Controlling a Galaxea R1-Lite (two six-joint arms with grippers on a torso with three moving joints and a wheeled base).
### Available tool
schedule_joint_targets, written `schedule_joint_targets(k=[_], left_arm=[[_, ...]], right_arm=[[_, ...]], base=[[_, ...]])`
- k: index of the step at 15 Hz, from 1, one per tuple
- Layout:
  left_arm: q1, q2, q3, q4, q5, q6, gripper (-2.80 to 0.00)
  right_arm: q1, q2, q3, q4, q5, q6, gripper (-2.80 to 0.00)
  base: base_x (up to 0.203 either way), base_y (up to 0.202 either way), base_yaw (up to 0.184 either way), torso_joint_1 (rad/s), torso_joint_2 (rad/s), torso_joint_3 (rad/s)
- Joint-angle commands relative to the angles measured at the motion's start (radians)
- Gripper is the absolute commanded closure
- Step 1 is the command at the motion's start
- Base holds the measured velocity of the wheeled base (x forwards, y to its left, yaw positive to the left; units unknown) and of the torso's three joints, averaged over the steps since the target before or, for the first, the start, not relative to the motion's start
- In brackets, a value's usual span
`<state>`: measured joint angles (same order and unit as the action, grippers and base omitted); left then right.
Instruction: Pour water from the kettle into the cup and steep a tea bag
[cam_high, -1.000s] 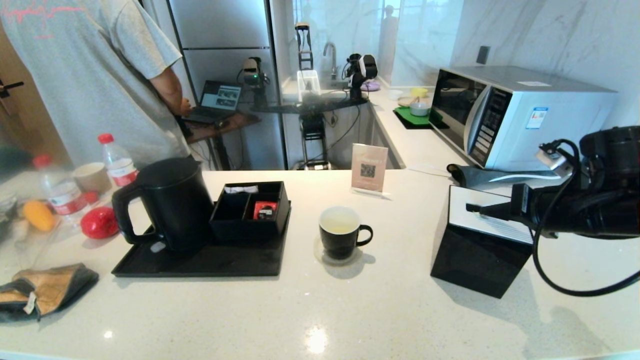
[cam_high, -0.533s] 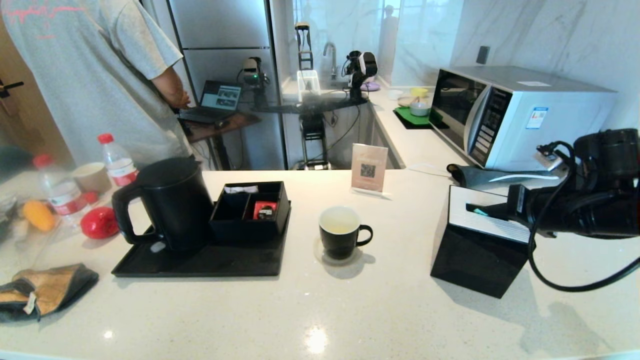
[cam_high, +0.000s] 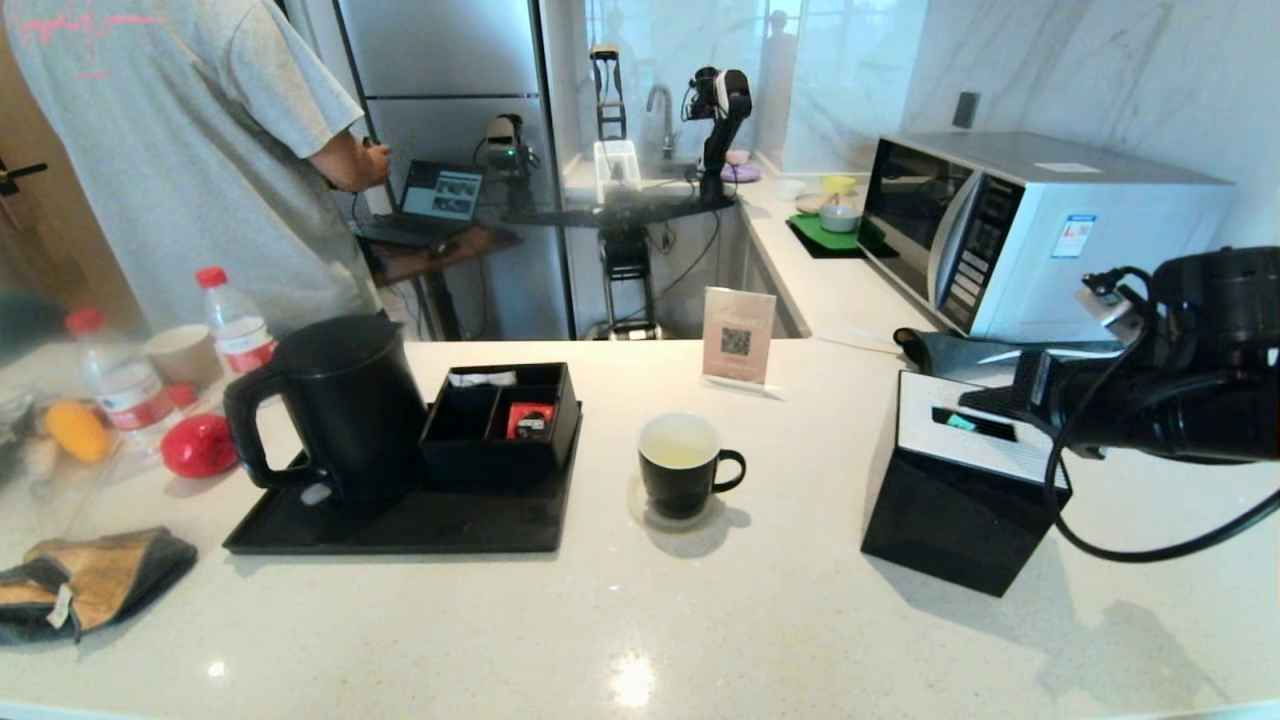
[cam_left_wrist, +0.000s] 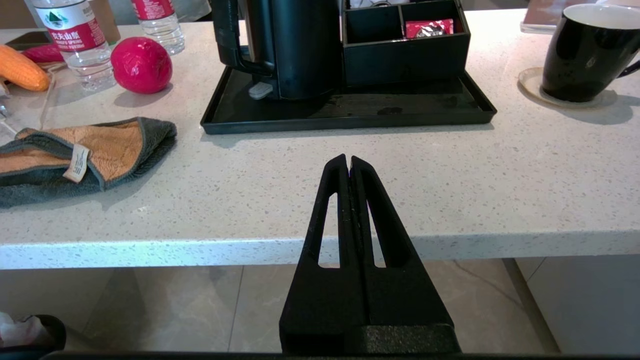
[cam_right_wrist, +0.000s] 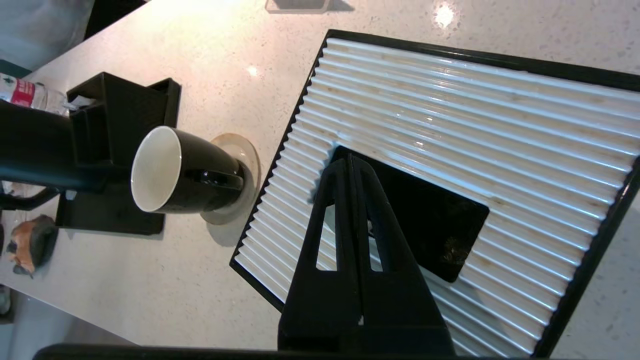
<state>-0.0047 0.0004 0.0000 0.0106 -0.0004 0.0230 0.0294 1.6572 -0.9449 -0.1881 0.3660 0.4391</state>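
Note:
The black kettle (cam_high: 335, 405) stands upright at the left end of a black tray (cam_high: 400, 525). To the tray's right the black cup (cam_high: 685, 465) sits on a coaster, with pale water (cam_high: 682, 456) low in its white inside. My right gripper (cam_high: 965, 402) is shut and holds nothing I can see. It hovers over the ribbed white lid of a black box (cam_high: 955, 500), its tips (cam_right_wrist: 348, 159) at the edge of the lid's dark slot (cam_right_wrist: 425, 220). The left gripper (cam_left_wrist: 349, 161) is shut and empty, low at the counter's front edge. The tea bag is hidden.
A black organizer (cam_high: 500, 415) on the tray holds a red packet (cam_high: 528, 420). Bottles (cam_high: 235, 320), a paper cup (cam_high: 183, 352), a red ball (cam_high: 198, 445) and a cloth (cam_high: 85, 585) lie at left. A card stand (cam_high: 738, 338), a microwave (cam_high: 1040, 230) and a person (cam_high: 190, 150) are behind.
My right gripper has drawn back to the right across the box's lid, uncovering the slot. The person's arm and the far robot arm in the background have risen.

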Motion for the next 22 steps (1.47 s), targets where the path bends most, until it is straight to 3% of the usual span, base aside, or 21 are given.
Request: schedule_joint_targets(k=[1,13,22], left_arm=[[0.0,0.0,0.0,0.0,0.0,0.0,0.0],[0.0,0.0,0.0,0.0,0.0,0.0,0.0],[0.0,0.0,0.0,0.0,0.0,0.0,0.0]], right_arm=[[0.0,-0.007,-0.003,-0.002,0.002,0.004,0.0],[0.002,-0.097,0.07,0.044,0.036,0.01,0.0],[0.058,-0.071,0.101,0.027,0.034,0.004,0.0]], base=[[0.0,0.0,0.0,0.0,0.0,0.0],[0.0,0.0,0.0,0.0,0.0,0.0],[0.0,0.0,0.0,0.0,0.0,0.0]])
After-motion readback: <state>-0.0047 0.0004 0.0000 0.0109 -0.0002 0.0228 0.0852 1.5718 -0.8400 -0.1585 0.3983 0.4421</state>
